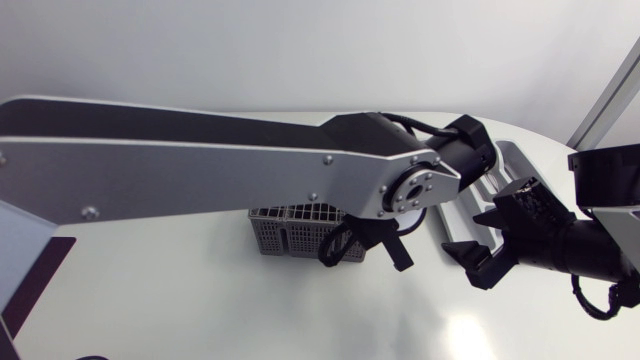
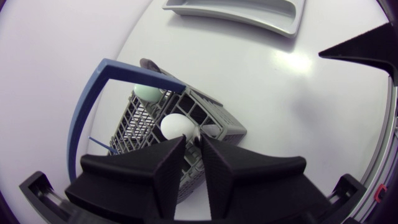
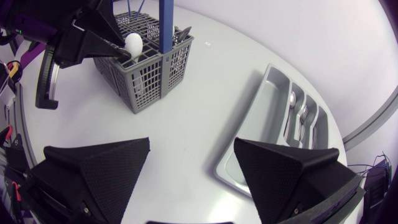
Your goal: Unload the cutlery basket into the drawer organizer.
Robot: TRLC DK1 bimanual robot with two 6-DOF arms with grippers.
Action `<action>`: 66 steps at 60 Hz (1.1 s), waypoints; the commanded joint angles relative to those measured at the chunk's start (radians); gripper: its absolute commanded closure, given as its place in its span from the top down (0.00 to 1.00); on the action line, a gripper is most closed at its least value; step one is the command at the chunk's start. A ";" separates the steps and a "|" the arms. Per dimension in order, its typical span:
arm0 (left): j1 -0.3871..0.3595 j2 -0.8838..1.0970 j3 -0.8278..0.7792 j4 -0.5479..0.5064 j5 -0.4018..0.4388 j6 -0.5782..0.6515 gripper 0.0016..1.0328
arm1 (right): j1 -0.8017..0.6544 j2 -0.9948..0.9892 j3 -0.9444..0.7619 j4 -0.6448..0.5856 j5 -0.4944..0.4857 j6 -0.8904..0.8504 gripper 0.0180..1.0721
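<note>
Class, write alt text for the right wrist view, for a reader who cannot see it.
The left gripper pinches a white spoon standing in the grey cutlery basket, ahead of the open right gripper. Beside the basket lies the grey drawer organizer, holding metal cutlery.

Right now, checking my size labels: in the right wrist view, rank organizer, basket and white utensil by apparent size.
1-2. The organizer and the basket look about alike; can't rank them.
3. The white utensil in the basket, clearly smallest.
</note>
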 commanded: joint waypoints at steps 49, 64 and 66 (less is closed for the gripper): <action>-0.019 -0.046 -0.018 -0.017 -0.032 -0.010 0.07 | -0.023 -0.006 -0.029 -0.001 -0.006 -0.037 0.93; -0.025 -0.117 -0.015 -0.017 -0.062 0.009 0.07 | -0.014 -0.004 -0.032 -0.001 -0.008 -0.037 0.93; -0.025 -0.126 -0.015 -0.017 -0.071 0.012 0.07 | -0.014 -0.004 -0.032 -0.001 -0.008 -0.037 0.93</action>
